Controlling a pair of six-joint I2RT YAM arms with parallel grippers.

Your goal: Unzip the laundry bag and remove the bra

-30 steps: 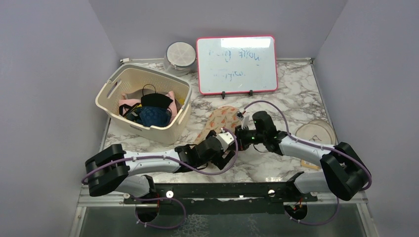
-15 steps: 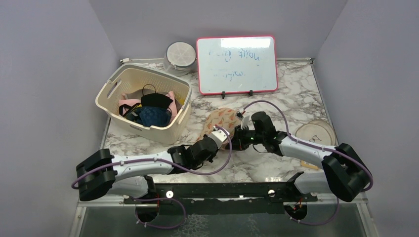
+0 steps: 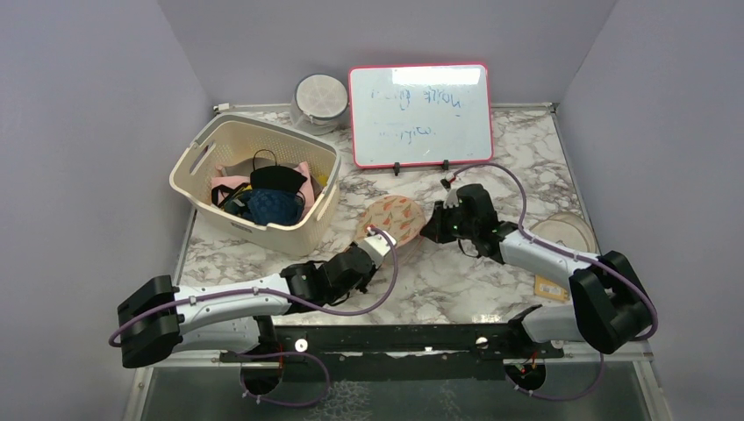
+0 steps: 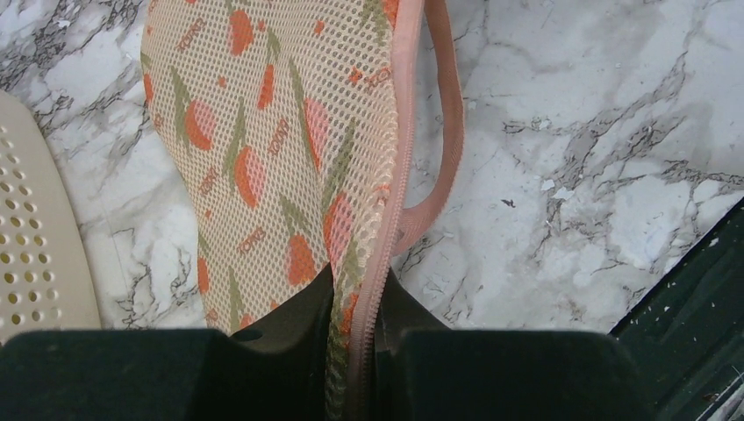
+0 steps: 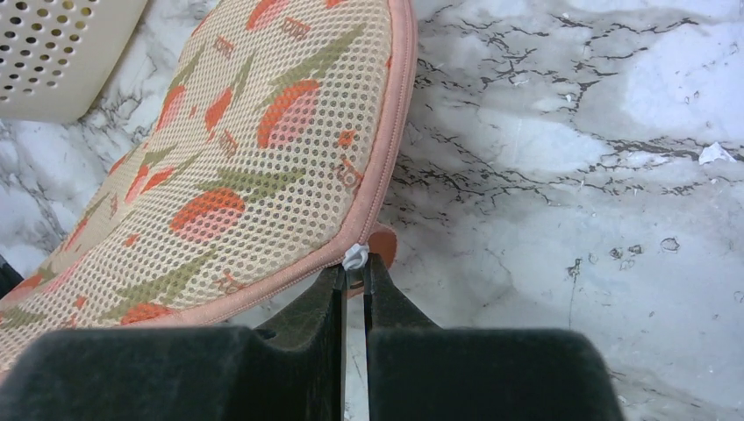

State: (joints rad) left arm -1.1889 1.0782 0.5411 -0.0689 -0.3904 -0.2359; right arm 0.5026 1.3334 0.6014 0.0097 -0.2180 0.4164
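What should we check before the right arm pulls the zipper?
1. Right gripper on the zipper pull: ok, the fingers pinch the white tab.
2. Left gripper anchoring the laundry bag: ok, clamped on the zipper seam edge.
3. Zipper already started: not ok, it is closed along the seam in view.
4. Pink loop free of the fingers: ok, it lies on the marble beside the seam.
5. Bra inside: cannot tell, the bag is shut.
6. Basket clear of the bag: ok, marble shows between them.
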